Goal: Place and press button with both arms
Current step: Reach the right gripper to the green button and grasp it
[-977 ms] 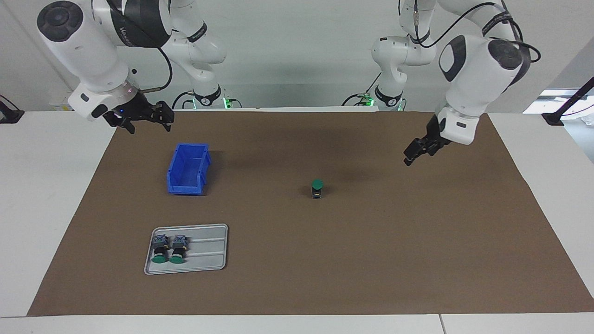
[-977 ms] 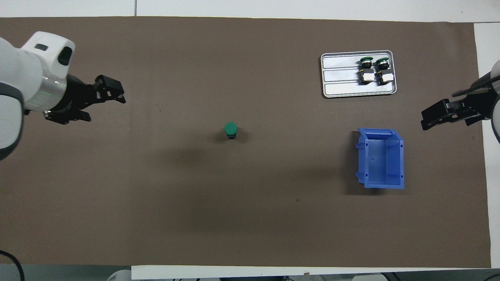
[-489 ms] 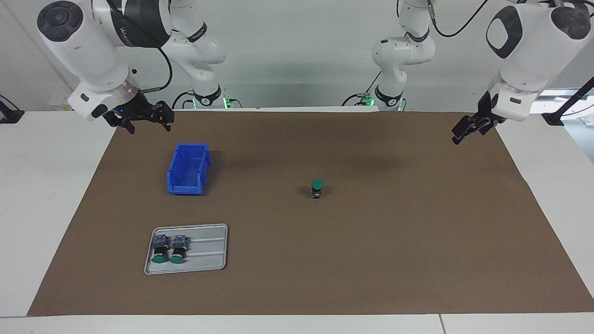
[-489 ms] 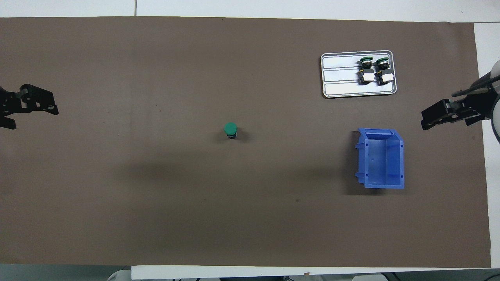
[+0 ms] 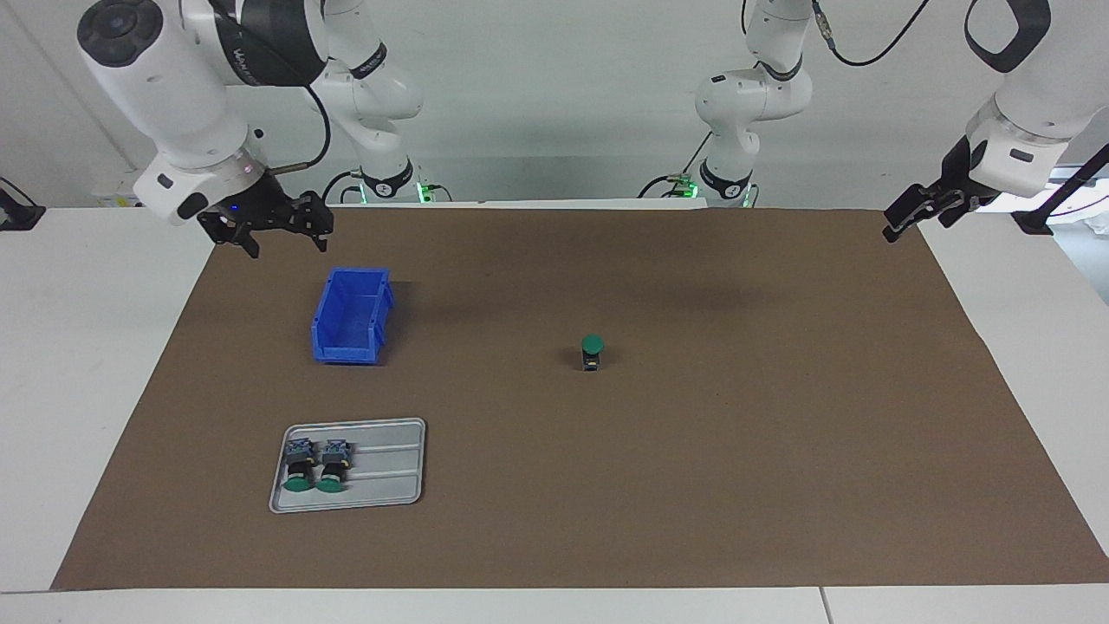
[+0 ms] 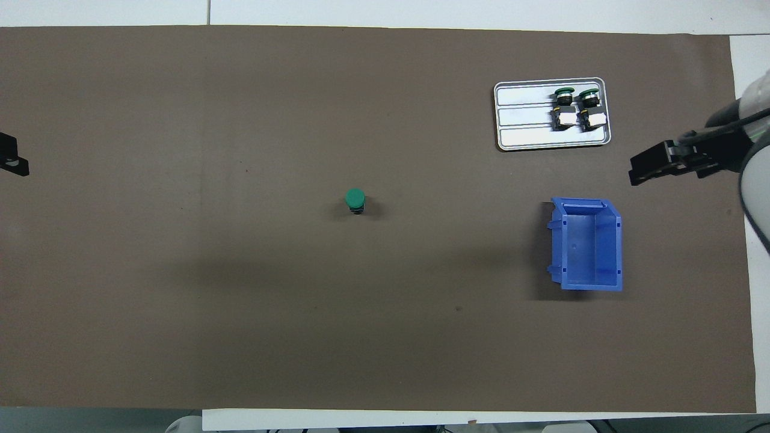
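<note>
The button (image 5: 592, 351) (image 6: 355, 200) stands upright near the middle of the brown mat, green cap up, with nothing touching it. My left gripper (image 5: 898, 227) (image 6: 12, 162) hangs high over the mat's edge at the left arm's end of the table, open and empty; in the overhead view only its tip shows. My right gripper (image 5: 288, 244) (image 6: 639, 173) hovers open and empty over the mat's edge at the right arm's end, just past the blue bin. Both grippers are well away from the button.
An empty blue bin (image 5: 346, 351) (image 6: 586, 246) sits at the right arm's end of the mat. Farther from the robots than the bin lies a grey tray (image 5: 385, 472) (image 6: 523, 120) with two green-capped switches (image 5: 314, 464) (image 6: 576, 108) on their sides.
The left arm has risen and drawn back from over the mat to its own end of the table. The right gripper has shifted slightly inward over the mat. The button has not moved.
</note>
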Robot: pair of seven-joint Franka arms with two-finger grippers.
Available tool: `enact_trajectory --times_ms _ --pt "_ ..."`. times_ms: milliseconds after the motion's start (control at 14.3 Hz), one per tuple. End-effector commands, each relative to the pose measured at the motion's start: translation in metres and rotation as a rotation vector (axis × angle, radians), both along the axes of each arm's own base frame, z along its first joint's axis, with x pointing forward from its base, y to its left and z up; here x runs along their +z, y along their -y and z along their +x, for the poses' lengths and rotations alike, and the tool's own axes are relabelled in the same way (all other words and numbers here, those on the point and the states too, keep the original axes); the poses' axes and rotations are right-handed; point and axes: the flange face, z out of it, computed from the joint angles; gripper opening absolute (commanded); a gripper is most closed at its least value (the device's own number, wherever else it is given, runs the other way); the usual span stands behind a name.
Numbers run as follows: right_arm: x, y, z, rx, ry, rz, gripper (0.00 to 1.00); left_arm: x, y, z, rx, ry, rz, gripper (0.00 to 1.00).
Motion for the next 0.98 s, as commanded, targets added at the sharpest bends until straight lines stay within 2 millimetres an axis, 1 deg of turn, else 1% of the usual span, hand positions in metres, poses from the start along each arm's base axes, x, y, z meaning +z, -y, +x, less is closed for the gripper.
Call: enact_trajectory --times_ms 0,70,140,279,349,419,489,559,628,698,838,908 --pt "0.001 -0.094 0.005 -0.100 0.021 0.027 0.99 -0.004 -0.001 0.007 -0.028 0.016 0.015 1.00" --pt "-0.002 -0.139 0.003 -0.144 0.039 0.029 1.00 -0.010 0.001 0.007 -0.034 0.031 0.016 1.00" --pt "-0.014 -0.176 0.001 -0.196 0.043 0.028 1.00 -0.015 0.001 0.004 -0.034 0.039 0.017 1.00" --pt "-0.037 -0.251 -0.013 -0.251 0.054 0.034 1.00 -0.018 0.000 0.000 -0.031 0.025 0.016 1.00" --pt "-0.048 -0.276 -0.018 -0.276 0.053 0.036 0.99 -0.018 -0.001 0.000 -0.029 0.022 0.016 1.00" --pt "-0.061 -0.309 -0.025 -0.312 0.067 0.053 1.00 -0.018 -0.001 -0.001 -0.029 0.019 0.015 1.00" --pt "-0.084 -0.346 -0.035 -0.340 0.089 0.062 1.00 -0.019 -0.001 -0.003 -0.029 0.014 0.015 1.00" --pt "-0.111 -0.364 -0.040 -0.335 0.097 0.041 1.00 -0.019 -0.001 -0.003 -0.024 0.013 0.015 1.00" --pt "-0.131 -0.374 -0.042 -0.320 0.104 0.021 0.99 -0.019 0.000 -0.003 -0.024 0.013 0.015 1.00" --pt "-0.150 -0.381 -0.040 -0.324 0.101 0.019 1.00 -0.019 0.000 -0.004 -0.024 0.007 0.014 1.00" --pt "-0.188 -0.409 -0.048 -0.285 0.121 0.004 1.00 -0.019 0.008 -0.004 -0.039 0.004 0.012 1.00" --pt "-0.202 -0.412 -0.043 -0.299 0.140 0.003 0.99 -0.019 0.013 -0.004 -0.045 0.006 0.012 1.00"
